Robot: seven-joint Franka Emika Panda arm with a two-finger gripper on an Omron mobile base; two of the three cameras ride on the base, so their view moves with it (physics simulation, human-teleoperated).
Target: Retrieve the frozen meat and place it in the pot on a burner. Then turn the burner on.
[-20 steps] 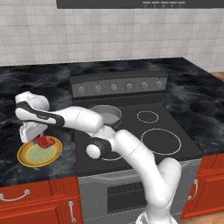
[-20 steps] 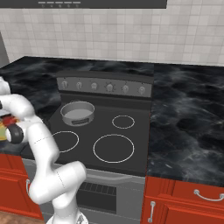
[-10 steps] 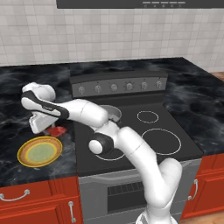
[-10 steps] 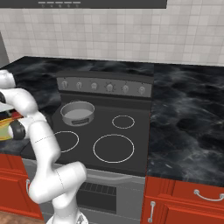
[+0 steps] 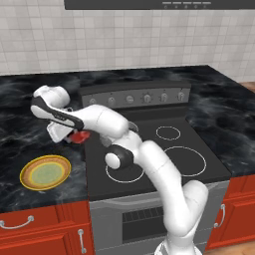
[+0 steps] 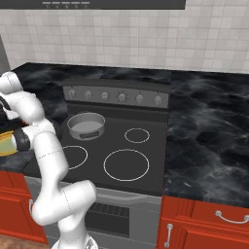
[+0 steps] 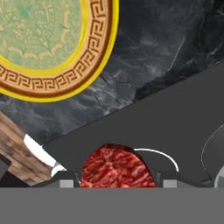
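Note:
My gripper [image 5: 74,135] is shut on the frozen meat [image 5: 81,135], a small lumpy red chunk held in the air over the counter beside the cooktop's left edge. In the hand view the meat [image 7: 115,166] sits between the fingertips, above the corner of the black cooktop [image 7: 175,113]. The grey pot [image 6: 86,125] stands on the back-left part of the cooktop with its pale inside showing, and it covers its burner. In the left base view my arm hides most of the pot.
The yellow-rimmed plate [image 5: 46,173] lies on the dark counter left of the stove, also seen as the plate [image 7: 48,43] from the hand. A row of knobs [image 6: 122,97] lines the stove's back panel. White-ringed zones [image 6: 126,164] mark the cooktop's front and right.
The gripper has lifted the meat off the yellow-rimmed plate and carried it up and right to the cooktop's left edge. The plate now lies bare.

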